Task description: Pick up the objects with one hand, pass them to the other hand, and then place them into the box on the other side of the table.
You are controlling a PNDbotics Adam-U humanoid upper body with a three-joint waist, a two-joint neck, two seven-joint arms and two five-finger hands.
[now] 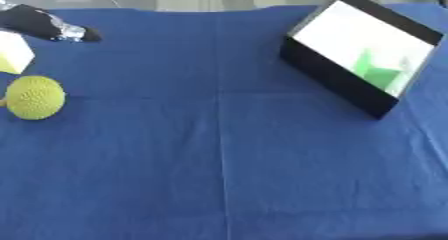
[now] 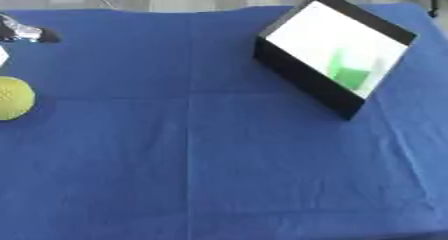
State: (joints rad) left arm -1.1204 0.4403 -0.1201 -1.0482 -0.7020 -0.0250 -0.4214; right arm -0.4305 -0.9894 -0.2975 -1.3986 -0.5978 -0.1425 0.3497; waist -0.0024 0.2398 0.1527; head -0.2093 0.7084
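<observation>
Meanwhile the left hand point(image 1: 39, 23) (fingers unclear, can't tell) hangs beyond the yellow ball point(image 1: 35, 97); something green point(image 1: 378, 73) lies in the box point(image 1: 337, 79).

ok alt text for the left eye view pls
A bumpy yellow-green ball sits at the left edge of a blue tablecloth, below a pale yellow block and a black robot arm. At the upper right stands a black box with a white interior holding something green.
</observation>
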